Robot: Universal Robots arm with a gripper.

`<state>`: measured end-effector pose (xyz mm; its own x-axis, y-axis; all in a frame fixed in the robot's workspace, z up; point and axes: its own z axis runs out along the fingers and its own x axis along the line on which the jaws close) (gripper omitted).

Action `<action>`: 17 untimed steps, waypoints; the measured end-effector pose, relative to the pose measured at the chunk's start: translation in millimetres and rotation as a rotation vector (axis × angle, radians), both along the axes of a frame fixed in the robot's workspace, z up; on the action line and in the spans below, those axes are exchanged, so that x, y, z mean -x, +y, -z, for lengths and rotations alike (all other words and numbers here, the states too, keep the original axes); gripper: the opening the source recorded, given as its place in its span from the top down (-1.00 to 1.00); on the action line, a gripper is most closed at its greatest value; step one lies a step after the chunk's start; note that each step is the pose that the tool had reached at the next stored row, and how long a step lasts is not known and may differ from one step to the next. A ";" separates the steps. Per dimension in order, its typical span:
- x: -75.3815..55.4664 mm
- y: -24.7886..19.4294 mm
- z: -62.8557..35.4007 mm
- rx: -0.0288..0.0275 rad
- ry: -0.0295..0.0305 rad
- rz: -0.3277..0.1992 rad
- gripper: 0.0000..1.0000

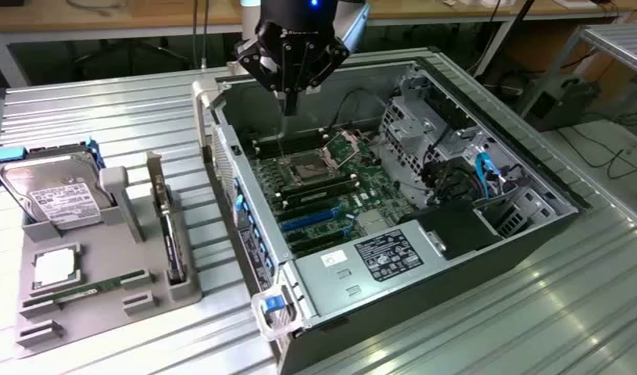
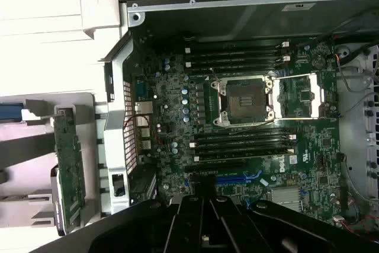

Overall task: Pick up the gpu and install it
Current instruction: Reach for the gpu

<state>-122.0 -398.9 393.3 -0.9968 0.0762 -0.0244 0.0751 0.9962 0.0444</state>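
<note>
The gpu (image 1: 171,234) stands edge-on as a thin dark strip in a slot of the grey holder tray (image 1: 141,301), at the exterior view's left of the computer case. In the wrist view the gpu (image 2: 70,161) shows its greenish board face beside the case wall. My gripper (image 1: 289,108) hangs above the far end of the open case, well away from the card. Its fingers are shut together with nothing between them. In the wrist view the gripper (image 2: 204,199) points down over the motherboard (image 2: 249,122).
The open computer case (image 1: 506,156) lies on a ribbed metal table. Inside it are an open CPU socket (image 1: 309,166), blue expansion slots (image 1: 309,223) and a power supply (image 1: 386,254). The tray also holds a silver hard drive (image 1: 52,199), a square chip (image 1: 55,266) and a green memory stick (image 1: 89,291).
</note>
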 end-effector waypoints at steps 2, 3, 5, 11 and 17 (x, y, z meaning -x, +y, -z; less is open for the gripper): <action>0.0 0.0 0.0 0.0000 0.0000 0.000 0.79; 0.0 0.0 0.0 0.0000 0.0000 0.000 0.79; 0.0 0.0 0.0 0.0000 0.0000 0.000 0.79; 0.3 0.0 0.0 0.0000 0.0000 0.000 0.79; 17.9 -5.4 0.0 0.0001 -0.0005 0.000 0.79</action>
